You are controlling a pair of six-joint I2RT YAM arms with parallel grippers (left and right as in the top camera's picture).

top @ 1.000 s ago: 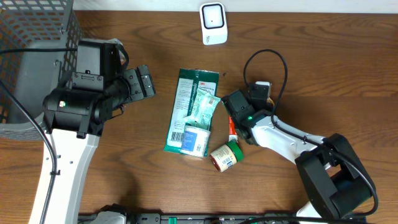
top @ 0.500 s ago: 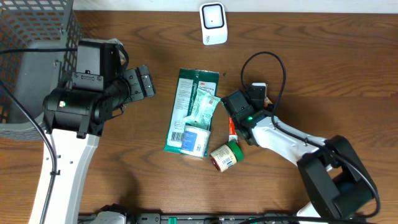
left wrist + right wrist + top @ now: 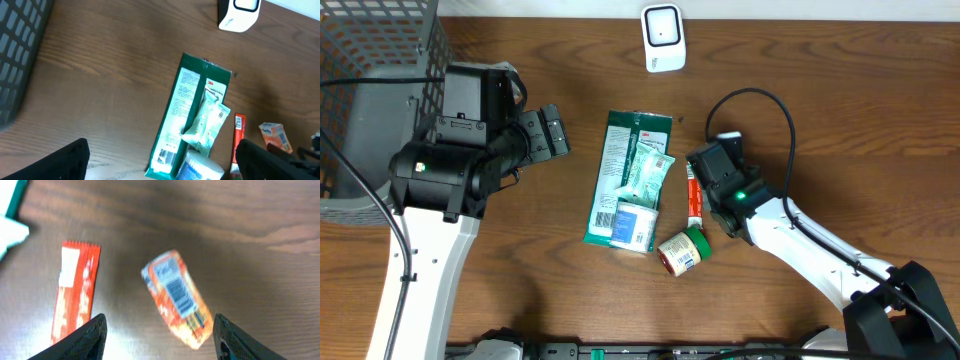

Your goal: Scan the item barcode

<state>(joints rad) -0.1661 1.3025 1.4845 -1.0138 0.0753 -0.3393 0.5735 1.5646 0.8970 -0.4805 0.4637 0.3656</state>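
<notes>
Right pincer (image 3: 159, 321) hangs open over a packet (image 3: 179, 299) lying barcode-up on the table (image 3: 840, 90).

The orange packet lies loose on the wood, between the spread fingers (image 3: 91, 339) but touching neither; the pincer holds nothing. Its striped code faces the wrist camera, so it looks ready to be picked up and carried. A red stick (image 3: 75, 297) lies just to its left. The white scanner (image 3: 663, 38) stands at the far edge, well apart, probably where the code must be shown. Left pincer (image 3: 555, 135) is wide open and empty, parked beside a grey basket (image 3: 370, 90), out of the way. A green pack (image 3: 616, 165) with a pouch (image 3: 648, 170) on it and a jar (image 3: 682, 250) crowd the centre, waiting.
</notes>
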